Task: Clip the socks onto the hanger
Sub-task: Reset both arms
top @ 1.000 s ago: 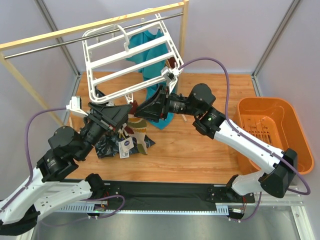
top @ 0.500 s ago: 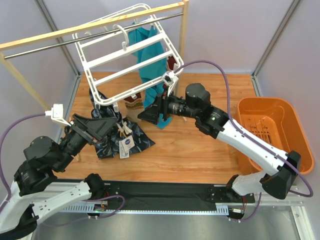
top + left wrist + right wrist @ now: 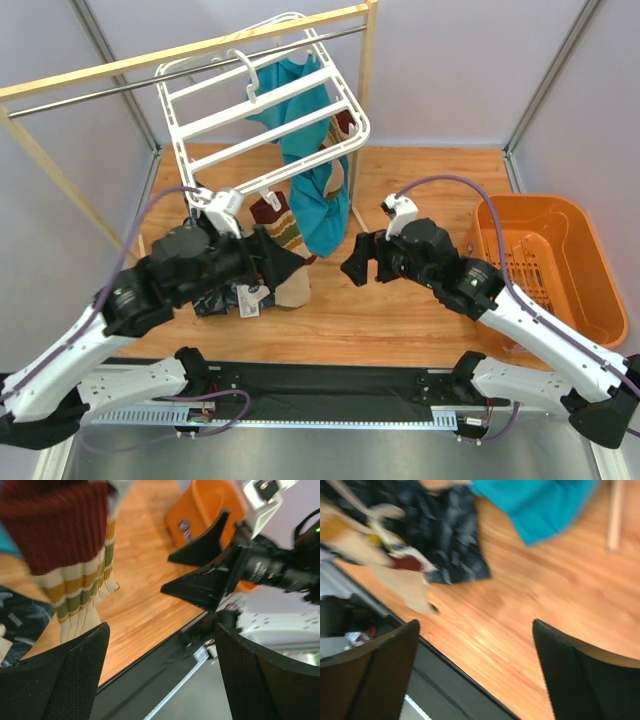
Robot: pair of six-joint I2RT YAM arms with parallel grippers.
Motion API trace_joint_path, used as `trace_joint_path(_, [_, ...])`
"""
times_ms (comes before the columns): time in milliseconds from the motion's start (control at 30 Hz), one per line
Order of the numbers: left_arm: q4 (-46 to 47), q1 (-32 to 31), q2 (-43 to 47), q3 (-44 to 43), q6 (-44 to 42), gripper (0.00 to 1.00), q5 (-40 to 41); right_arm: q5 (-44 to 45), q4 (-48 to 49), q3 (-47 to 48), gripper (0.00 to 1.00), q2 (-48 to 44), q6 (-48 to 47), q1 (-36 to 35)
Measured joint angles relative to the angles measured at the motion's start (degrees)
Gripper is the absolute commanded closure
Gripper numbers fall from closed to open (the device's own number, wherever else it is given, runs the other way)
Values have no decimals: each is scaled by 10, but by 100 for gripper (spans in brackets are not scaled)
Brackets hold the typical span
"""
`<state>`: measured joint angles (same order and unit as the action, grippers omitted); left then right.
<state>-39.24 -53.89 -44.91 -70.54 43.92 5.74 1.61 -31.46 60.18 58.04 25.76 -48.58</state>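
The white hanger [image 3: 262,108] hangs tilted from the metal rail. One sock [image 3: 283,232], maroon with striped bands and a beige foot, dangles below its near edge. The left wrist view shows this sock [image 3: 70,545] up close, ahead of my jaws. Another maroon piece [image 3: 344,124] shows at the frame's right corner. My left gripper [image 3: 290,262] is beside the dangling sock, open and empty [image 3: 160,680]. To the sock's right, my right gripper [image 3: 352,262] hovers well above the table, open and empty [image 3: 477,675]. The striped sock hangs in front of the dark cloth.
A teal cloth [image 3: 312,190] hangs through the hanger. A dark navy patterned cloth [image 3: 215,295] lies on the wooden table under my left arm. The wooden rack's post [image 3: 362,120] stands behind. An orange basket [image 3: 540,260] sits at the right.
My right gripper has let go near the hanger, opened wide and drawn back toward the near edge. The left arm swung right. The hanger swung, and the striped sock now dangles from it.
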Motion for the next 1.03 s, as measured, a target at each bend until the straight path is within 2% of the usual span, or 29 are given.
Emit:
trace_joint_path(167, [21, -44, -33, 64, -23, 6, 21, 87, -51, -111, 0, -80, 29, 2])
trace_joint_path(333, [105, -103, -17, 143, -46, 3, 109, 141, -54, -203, 0, -182, 65, 21])
trace_joint_path(500, [157, -128, 58, 280, -55, 0, 172, 125, 10, -306, 0, -285, 98, 26])
trace_joint_path(700, [205, -129, 153, 359, -51, 0, 197, 89, 113, -455, 0, -422, 142, 26])
trace_joint_path(833, [238, -129, 232, 425, -33, 0, 199, 79, 155, -496, 0, -448, 170, 26])
trace_joint_path(1033, [250, -129, 318, 490, 4, 0, 197, 96, 159, -498, 0, -449, 203, 26])
